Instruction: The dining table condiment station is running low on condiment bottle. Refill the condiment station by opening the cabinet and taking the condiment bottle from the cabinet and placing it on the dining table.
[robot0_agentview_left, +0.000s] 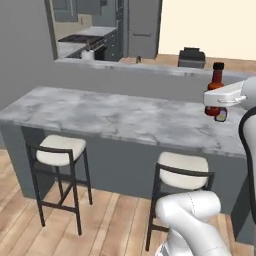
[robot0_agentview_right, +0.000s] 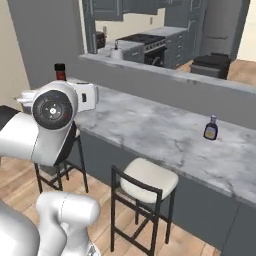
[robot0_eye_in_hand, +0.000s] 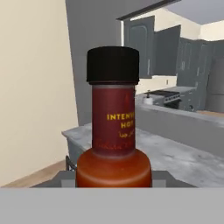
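Once above the dining table, with gripper clamped on the upright condiment bottle: lower slowly, keep vertical, release only once resting.

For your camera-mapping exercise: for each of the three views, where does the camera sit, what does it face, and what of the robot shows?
Left base view: behind the arm's left, facing the dining table; arm at right, hand holding the condiment bottle.
Right base view: behind its right, facing the same table; arm at left, bottle cap above it.
Hand view: on the hand, looking along it at the bottle, kitchen beyond.
All three share the bottle and the table.
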